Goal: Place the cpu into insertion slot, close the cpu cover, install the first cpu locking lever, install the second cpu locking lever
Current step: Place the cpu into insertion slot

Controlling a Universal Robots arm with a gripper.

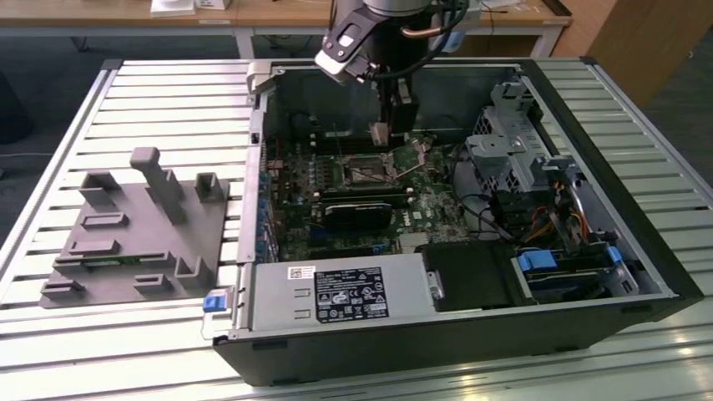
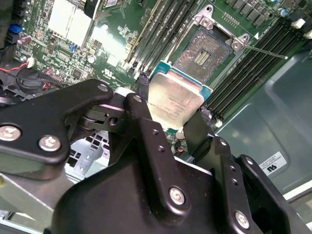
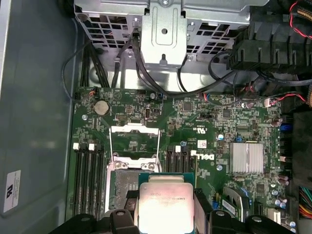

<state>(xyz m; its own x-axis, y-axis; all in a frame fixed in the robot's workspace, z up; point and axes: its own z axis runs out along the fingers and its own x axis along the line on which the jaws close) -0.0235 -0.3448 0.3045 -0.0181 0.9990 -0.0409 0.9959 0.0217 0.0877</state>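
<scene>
My gripper [image 1: 383, 125] hangs inside the open computer case, shut on the cpu [image 2: 178, 92], a pale square chip held by its edges between the black fingers [image 2: 141, 105]. The cpu [image 3: 165, 200] hovers above the board, just beside the insertion slot [image 3: 124, 187]. That slot is a dark square socket [image 2: 202, 51] with nothing in it. The cpu cover [image 3: 135, 141], a silvery frame with an open window, is swung open away from the slot. A thin locking lever [image 2: 265, 51] sticks out past the socket. In the exterior view the slot [image 1: 366, 171] lies a little below the gripper.
Long black memory slots [image 3: 90, 180] flank the socket. A metal drive cage [image 1: 507, 134] and bundled cables [image 3: 146, 73] rise at one side of the case, and a power supply [image 1: 334, 294] sits at the front. A grey fixture block [image 1: 134, 225] stands on the slatted table at the exterior view's left.
</scene>
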